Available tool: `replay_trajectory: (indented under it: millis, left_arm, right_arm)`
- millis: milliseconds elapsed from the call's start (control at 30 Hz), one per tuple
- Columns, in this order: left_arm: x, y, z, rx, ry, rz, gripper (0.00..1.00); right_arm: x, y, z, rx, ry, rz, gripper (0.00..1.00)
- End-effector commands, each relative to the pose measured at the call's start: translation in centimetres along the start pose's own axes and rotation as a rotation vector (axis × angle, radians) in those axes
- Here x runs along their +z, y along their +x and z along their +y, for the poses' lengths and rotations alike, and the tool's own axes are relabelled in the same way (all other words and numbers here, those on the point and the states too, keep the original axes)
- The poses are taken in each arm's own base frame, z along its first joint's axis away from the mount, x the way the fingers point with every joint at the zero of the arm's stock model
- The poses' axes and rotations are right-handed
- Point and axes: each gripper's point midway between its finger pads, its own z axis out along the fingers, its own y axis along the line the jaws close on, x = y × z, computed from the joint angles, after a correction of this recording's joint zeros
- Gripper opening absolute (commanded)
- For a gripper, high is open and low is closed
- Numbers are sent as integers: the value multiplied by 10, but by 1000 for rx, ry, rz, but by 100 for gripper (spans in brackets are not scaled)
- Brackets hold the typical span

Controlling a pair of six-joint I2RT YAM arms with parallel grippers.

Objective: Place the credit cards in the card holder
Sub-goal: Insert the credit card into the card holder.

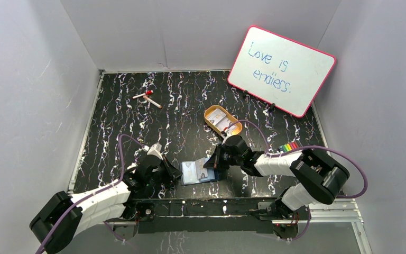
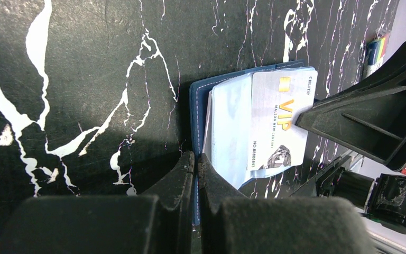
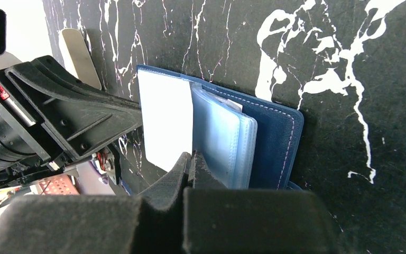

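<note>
Overhead; wrists close over card holder [image 3: 275, 143]

Navy card holder [image 1: 200, 172], lying open with its stitched cover flat. A pale credit card [image 2: 277, 121] printed "VIP" rests against its clear plastic sleeves.

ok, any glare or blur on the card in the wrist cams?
Left wrist: credit card sharp, print readable; left gripper in the foreground is out of focus. Right wrist: card's plain white back showing, nothing legible, card holder stitching crisp. Top external: even light, card too small to read.
</note>
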Motion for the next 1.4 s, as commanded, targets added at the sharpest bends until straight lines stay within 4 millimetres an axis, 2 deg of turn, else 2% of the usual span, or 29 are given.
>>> replay_trajectory:
  millis: [0, 633, 1367]
  left_arm:
    - [1, -2, 10, 4, -51, -14, 0]
    - [1, -2, 13, -7, -67, -16, 0]
    - [1, -2, 13, -11, -67, -15, 0]
  right_arm:
    - [2, 3, 2, -23, -17, 2, 0]
    - [5, 14, -1, 2, -25, 27, 0]
    - [19, 27, -7, 14, 8, 84, 0]
